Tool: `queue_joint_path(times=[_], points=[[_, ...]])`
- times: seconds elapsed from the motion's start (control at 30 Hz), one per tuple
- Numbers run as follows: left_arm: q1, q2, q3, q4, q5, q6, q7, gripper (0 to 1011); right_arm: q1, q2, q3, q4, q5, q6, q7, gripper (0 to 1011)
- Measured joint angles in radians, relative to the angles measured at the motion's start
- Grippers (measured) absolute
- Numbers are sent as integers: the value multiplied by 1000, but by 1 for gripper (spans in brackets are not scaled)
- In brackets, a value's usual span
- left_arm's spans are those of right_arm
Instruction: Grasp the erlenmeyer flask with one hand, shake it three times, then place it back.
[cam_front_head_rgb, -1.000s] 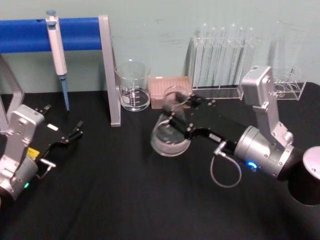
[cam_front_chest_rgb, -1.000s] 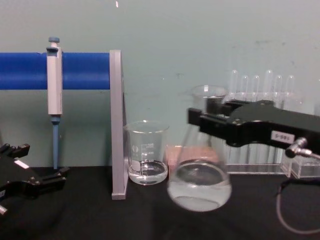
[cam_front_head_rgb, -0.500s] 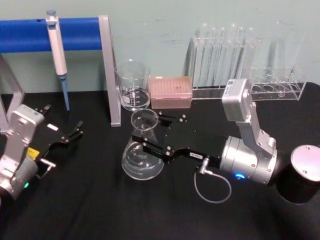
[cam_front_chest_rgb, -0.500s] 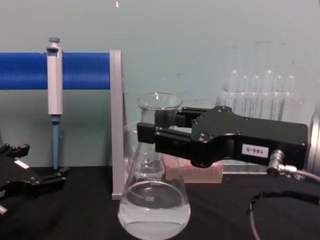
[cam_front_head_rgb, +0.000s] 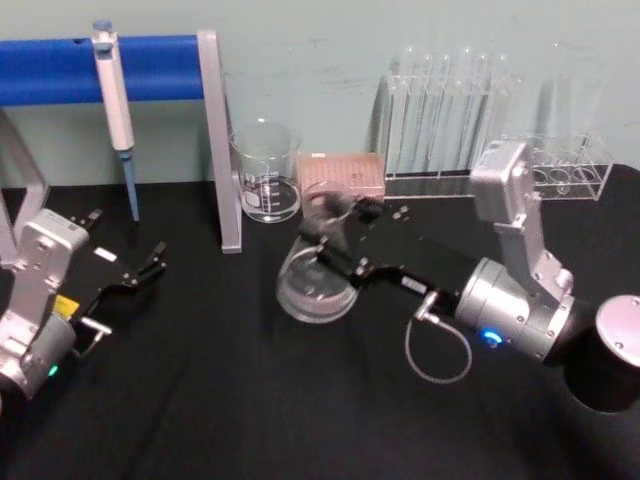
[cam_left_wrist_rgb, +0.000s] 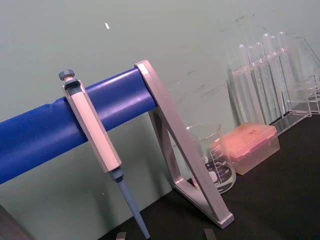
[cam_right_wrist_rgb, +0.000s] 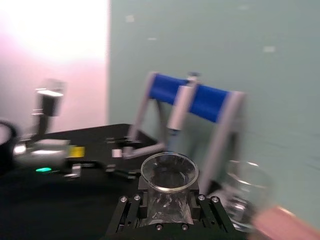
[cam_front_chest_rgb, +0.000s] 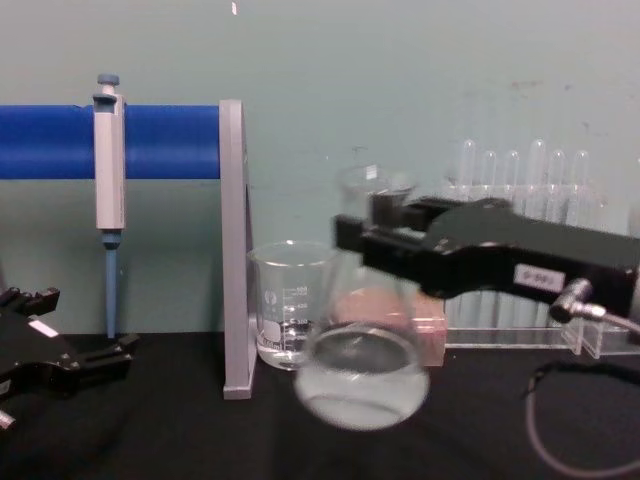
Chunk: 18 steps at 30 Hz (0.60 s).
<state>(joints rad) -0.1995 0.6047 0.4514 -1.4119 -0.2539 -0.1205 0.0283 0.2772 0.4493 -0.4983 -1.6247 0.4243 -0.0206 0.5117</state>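
The erlenmeyer flask (cam_front_head_rgb: 315, 282) is clear glass with a little clear liquid. It hangs tilted above the black table, just right of the beaker in the chest view. My right gripper (cam_front_head_rgb: 335, 232) is shut on its narrow neck, below the rim. In the chest view the flask (cam_front_chest_rgb: 360, 378) looks blurred, with the right gripper (cam_front_chest_rgb: 378, 245) clamped across the neck. The right wrist view looks down at the flask's rim (cam_right_wrist_rgb: 169, 172) between the black fingers (cam_right_wrist_rgb: 129, 212). My left gripper (cam_front_head_rgb: 140, 270) rests open at the table's left, away from the flask.
A glass beaker (cam_front_head_rgb: 266, 185) stands behind the flask, beside the grey stand leg (cam_front_head_rgb: 222, 150). A pipette (cam_front_head_rgb: 115, 90) hangs on the blue bar. A pink tip box (cam_front_head_rgb: 343, 175) and test tube racks (cam_front_head_rgb: 450, 120) line the back wall.
The right gripper swung the flask a little to the left, keeping it off the table's surface. The left arm has not moved.
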Motion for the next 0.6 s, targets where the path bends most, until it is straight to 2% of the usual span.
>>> queue_joint_path(times=[0.1,0.13,0.23,0.27,0.33,0.37,0.47,0.6], points=[[0,0,0,0,0,0,0,1001,-36,-11,50,-14,-22,4,-101,453],[0,0,0,0,0,0,0,1001,-36,-11,50,-14,-22,4,-101,453],[0,0,0,0,0,0,0,1001,-73,-23,108,-31,-50,21,-206,453],[0,0,0,0,0,0,0,1001,-73,-23,108,-31,-50,21,-206,453],[0,0,0,0,0,0,0,1001,-103,-32,155,-46,-73,40,-294,453],[0,0,0,0,0,0,0,1001,-103,-32,155,-46,-73,40,-294,453],[0,0,0,0,0,0,0,1001,-136,-45,207,-66,-99,67,-386,453],[0,0,0,0,0,0,0,1001,-158,-57,246,-79,-122,89,-448,453]])
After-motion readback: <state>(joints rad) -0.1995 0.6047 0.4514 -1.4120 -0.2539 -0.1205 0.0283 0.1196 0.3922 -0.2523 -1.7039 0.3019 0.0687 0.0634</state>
